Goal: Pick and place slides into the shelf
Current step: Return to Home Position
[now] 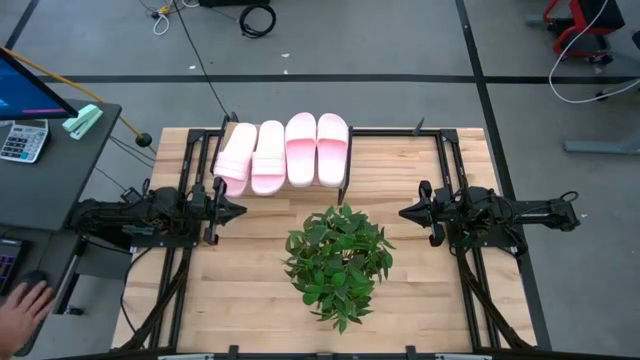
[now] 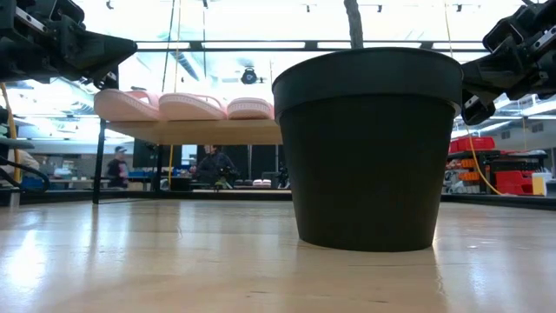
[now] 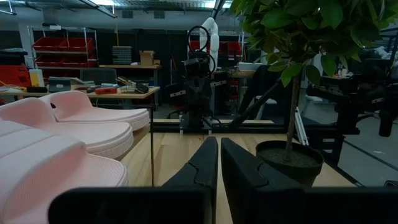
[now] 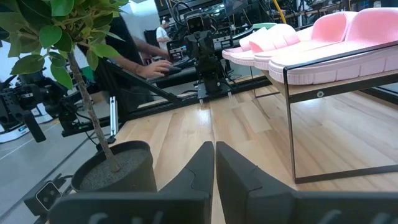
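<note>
Reads as the closing step, a matter of parking the arms rather than picking: counts four slides (image 1: 285,152) side by side on the shelf (image 2: 208,132), none loose on the tabletop (image 1: 430,300). Places the shelf at the table's far edge, nearer the left arm. Notes the left gripper (image 1: 238,209) near the shelf's near left corner, fingers pressed together on nothing. Notes the right gripper (image 1: 405,212) well apart across the table, likewise closed and empty, facing the left one. Puts the potted plant (image 1: 338,262) between them, a little toward the front. Calls for no grasp next, by this judgement, only settling each arm clear of shelf frame and foliage. Materials: matte pale pink foam, thick rounded soles, wide arched straps with shallow ribs, the two left ones paler and slightly askew, the right pair pinker and square. Light-wood board on thin black metal legs, open underneath. Smooth black tapered pot (image 2: 369,148), thin trunk, glossy green leaves. Slatted table wood with a light sheen. Off the table at the near left, a person's hand (image 1: 22,303).
</note>
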Robot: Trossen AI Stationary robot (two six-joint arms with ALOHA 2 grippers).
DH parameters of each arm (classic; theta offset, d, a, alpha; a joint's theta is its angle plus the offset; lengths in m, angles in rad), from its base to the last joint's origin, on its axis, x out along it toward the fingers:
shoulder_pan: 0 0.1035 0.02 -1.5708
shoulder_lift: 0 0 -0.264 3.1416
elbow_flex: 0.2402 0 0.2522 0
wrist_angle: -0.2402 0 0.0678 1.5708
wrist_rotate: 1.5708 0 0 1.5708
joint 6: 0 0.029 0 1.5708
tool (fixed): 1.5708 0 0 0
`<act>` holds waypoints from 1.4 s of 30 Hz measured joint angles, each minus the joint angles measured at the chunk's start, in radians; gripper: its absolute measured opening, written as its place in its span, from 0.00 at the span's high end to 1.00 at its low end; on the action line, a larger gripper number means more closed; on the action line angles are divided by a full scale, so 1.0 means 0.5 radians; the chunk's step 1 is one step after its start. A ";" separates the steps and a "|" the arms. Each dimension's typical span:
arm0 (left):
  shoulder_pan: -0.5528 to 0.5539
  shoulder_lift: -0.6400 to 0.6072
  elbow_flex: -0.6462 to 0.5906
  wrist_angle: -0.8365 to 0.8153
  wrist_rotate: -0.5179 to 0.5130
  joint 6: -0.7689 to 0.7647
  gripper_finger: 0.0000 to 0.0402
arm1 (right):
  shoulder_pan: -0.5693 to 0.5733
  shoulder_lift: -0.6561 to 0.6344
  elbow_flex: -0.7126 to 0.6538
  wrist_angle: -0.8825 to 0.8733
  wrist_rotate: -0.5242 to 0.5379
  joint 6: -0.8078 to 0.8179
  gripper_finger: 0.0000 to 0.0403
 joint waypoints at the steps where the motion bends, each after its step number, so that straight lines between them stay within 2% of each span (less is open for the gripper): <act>1: -0.001 0.000 0.000 0.000 0.000 0.000 0.94 | 0.000 0.000 0.000 0.000 0.000 0.000 0.94; 12: 0.000 0.000 0.000 0.000 0.001 0.000 0.90 | -0.001 0.000 0.000 0.000 0.000 0.000 0.94; 24: 0.000 -0.001 0.000 0.000 0.001 0.000 0.94 | 0.000 0.000 0.000 0.000 0.000 0.001 0.94; 42: 0.000 -0.001 0.000 0.000 0.000 0.000 0.91 | 0.000 0.000 0.000 0.000 0.000 0.001 0.94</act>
